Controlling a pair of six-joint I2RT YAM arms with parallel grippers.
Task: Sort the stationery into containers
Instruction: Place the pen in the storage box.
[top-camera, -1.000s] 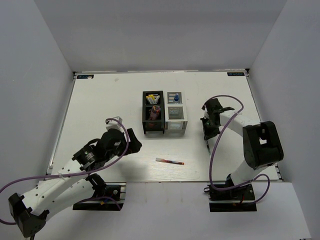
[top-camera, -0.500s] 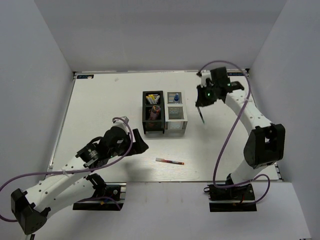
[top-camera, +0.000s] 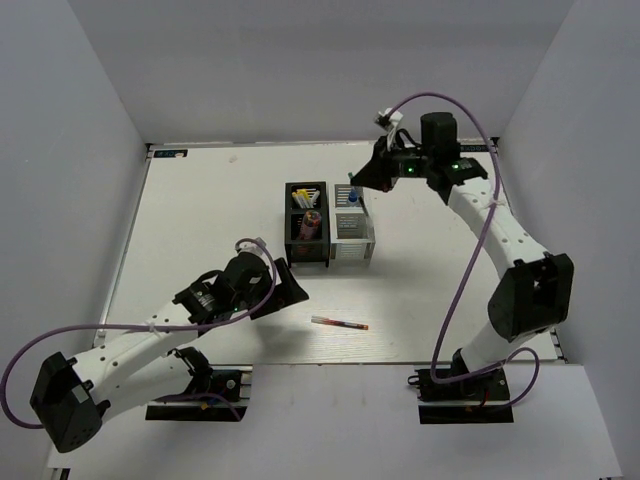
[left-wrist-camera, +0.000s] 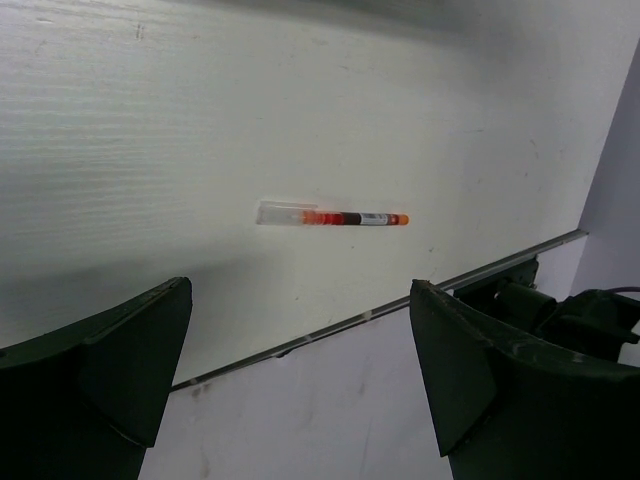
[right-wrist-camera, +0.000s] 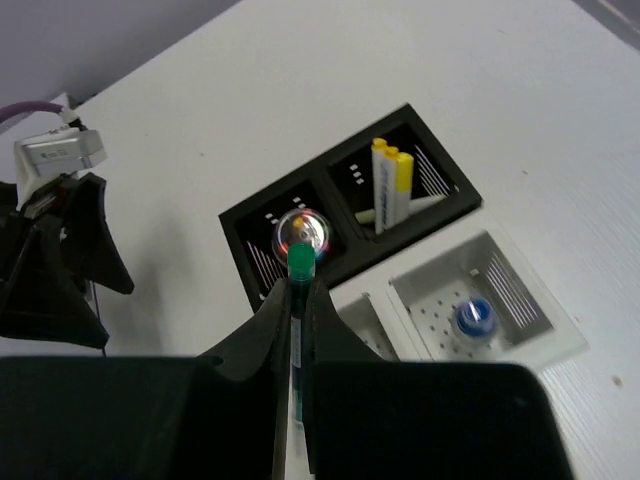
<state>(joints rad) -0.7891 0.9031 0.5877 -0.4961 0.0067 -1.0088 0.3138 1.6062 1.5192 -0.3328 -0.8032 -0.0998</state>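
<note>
The right gripper (right-wrist-camera: 296, 330) clamps the dark green pen (right-wrist-camera: 300, 262) upright, ready to drop endwise. It hangs over the white box, perhaps the compartment holding the blue-capped thing. The left gripper (left-wrist-camera: 300, 300) gapes wide, with the red pen (left-wrist-camera: 333, 217) at twelve o'clock, not yet lined up for straddling.

A white surface (top-camera: 200, 200) with a faint wood-like grain forms the floor of a plain enclosure. A pale grey back wall (top-camera: 320, 70) rises from its far edge, with a left wall (top-camera: 60, 220) and a right wall (top-camera: 590, 200) of the same colour along its sides. One small dark label (top-camera: 170, 153) sits at the far left corner, and a second label (top-camera: 474, 148) at the far right corner. A faint smudge (top-camera: 235, 156) lies near the far edge. A thin metal strip (left-wrist-camera: 330, 326) trims the near edge.
</note>
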